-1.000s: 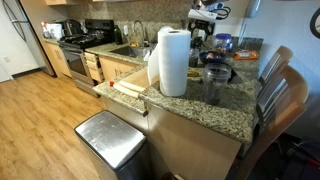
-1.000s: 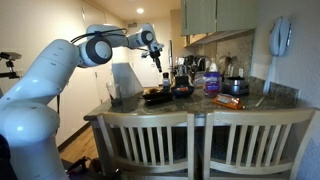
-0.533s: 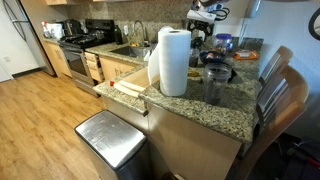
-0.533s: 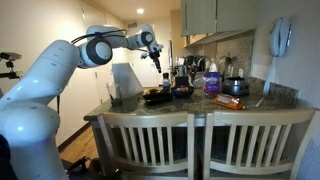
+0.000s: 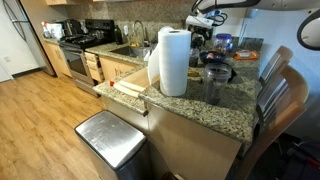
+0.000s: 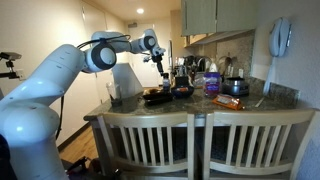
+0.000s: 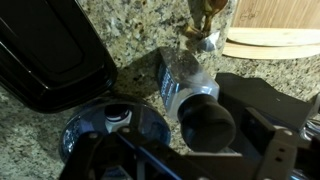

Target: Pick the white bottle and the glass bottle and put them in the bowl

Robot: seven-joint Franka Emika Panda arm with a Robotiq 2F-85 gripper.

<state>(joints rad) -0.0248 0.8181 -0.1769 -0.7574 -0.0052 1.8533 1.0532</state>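
Note:
In the wrist view a clear glass bottle (image 7: 185,80) with a black cap stands upright on the granite counter, cap end toward my gripper (image 7: 185,165). The gripper hovers open just above the cap, with one dark finger (image 7: 275,140) to its right. To the bottle's left sits a bluish glass bowl (image 7: 75,130). A small white item (image 7: 118,118) rests inside it, possibly the white bottle; I cannot tell for sure. In both exterior views the gripper (image 6: 158,66) (image 5: 203,20) hangs above the counter's clutter.
A black tray (image 7: 50,55) lies left of the bottle and a wooden cutting board (image 7: 275,35) beyond it. A paper towel roll (image 5: 173,62) stands on the counter's near corner. A purple container (image 6: 212,82) and wooden chairs (image 6: 200,140) line the counter's other side.
The arm has shifted a little and its upper links now show at the top of an exterior view. The jaws have stayed open.

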